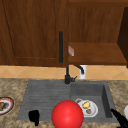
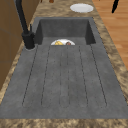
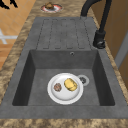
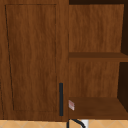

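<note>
The grey sink (image 1: 45,95) sits in the speckled table (image 3: 15,72), its basin holding a white plate (image 3: 65,96) of food beside a red ball (image 1: 67,114) — the left hand (image 1: 34,116) curled, empty, at the front rim, the right hand (image 1: 121,118) straight-fingered by the right corner.

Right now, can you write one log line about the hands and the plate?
left hand: hovering at sink's front edge, holding nothing | right hand: open, right of basin | round white plate: in basin with yellow and brown food

Black faucet (image 1: 67,77), red ball (image 1: 67,114), wall cabinet's black handle (image 4: 61,99), pink packet (image 4: 71,105) on shelf (image 4: 97,106)
</note>
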Action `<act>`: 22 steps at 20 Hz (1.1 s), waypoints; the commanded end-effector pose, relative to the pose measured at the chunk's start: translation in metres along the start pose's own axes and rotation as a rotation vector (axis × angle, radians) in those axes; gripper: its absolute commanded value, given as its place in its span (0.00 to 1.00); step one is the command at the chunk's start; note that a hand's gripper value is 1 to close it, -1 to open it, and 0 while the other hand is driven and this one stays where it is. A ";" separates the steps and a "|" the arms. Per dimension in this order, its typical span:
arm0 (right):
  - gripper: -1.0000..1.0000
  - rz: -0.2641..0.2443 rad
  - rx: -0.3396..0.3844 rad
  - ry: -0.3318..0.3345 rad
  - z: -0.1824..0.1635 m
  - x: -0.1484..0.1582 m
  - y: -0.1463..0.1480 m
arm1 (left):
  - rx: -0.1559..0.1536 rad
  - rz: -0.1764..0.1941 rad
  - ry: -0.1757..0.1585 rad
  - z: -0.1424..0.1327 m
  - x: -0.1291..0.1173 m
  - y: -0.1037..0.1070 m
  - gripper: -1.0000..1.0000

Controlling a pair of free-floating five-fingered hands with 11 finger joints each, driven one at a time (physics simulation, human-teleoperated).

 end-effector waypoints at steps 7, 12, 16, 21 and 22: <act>0.00 0.086 -0.110 0.131 -0.024 0.018 0.011 | 0.000 0.000 0.000 0.000 0.000 0.000 0.50; 0.00 0.182 -0.066 0.107 -0.043 0.029 0.022 | 0.000 0.000 0.000 0.000 0.000 0.000 0.50; 0.00 0.242 -0.043 0.103 -0.056 0.039 0.031 | 0.000 0.000 0.000 0.000 0.000 0.000 0.50; 0.00 0.320 -0.013 0.099 -0.066 0.050 0.040 | 0.000 0.000 0.000 0.000 0.000 0.000 0.50; 0.00 0.335 -0.007 0.098 -0.068 0.052 0.042 | 0.000 0.000 0.000 0.000 0.000 0.000 0.50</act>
